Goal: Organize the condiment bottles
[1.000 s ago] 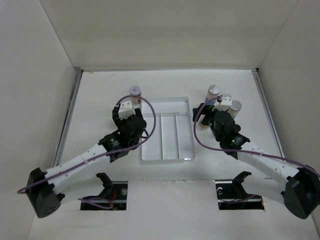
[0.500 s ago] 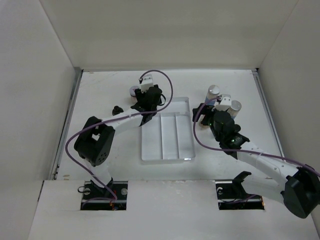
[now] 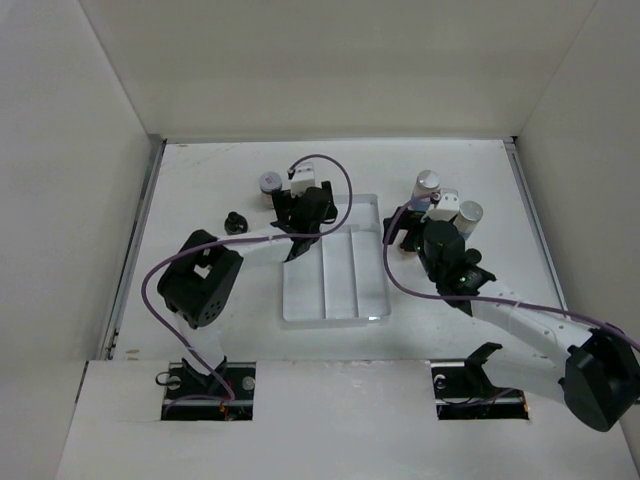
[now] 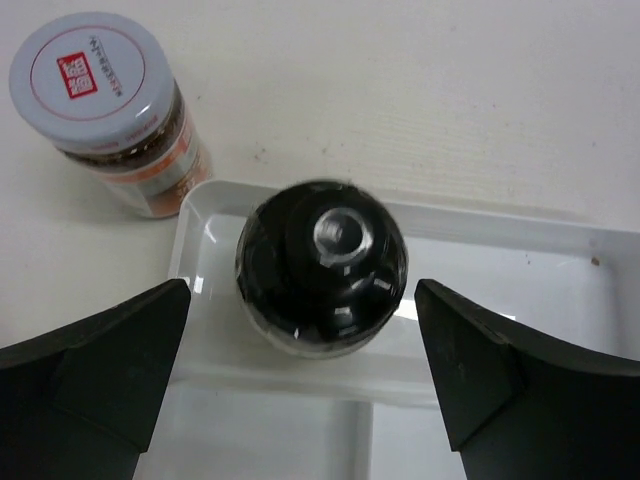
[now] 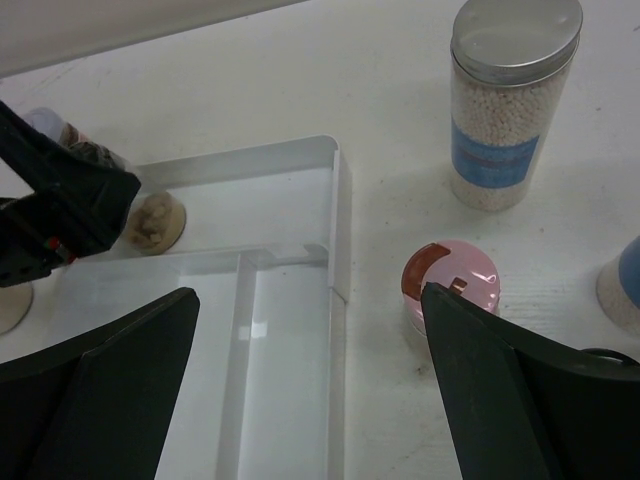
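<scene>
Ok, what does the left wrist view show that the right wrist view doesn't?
Left wrist only: the black-capped bottle, upright in the cross compartment of the tray inside the open left pincer, untouched, and the red-stamped top of the white-lidded jar outside the tray's corner. Right wrist only: the silver-capped bottle with a blue label and the pink-capped bottle, both on the table beside the tray. Both: the clear tray; a brownish shape behind the left pincer in the right wrist view may be that same bottle.
</scene>
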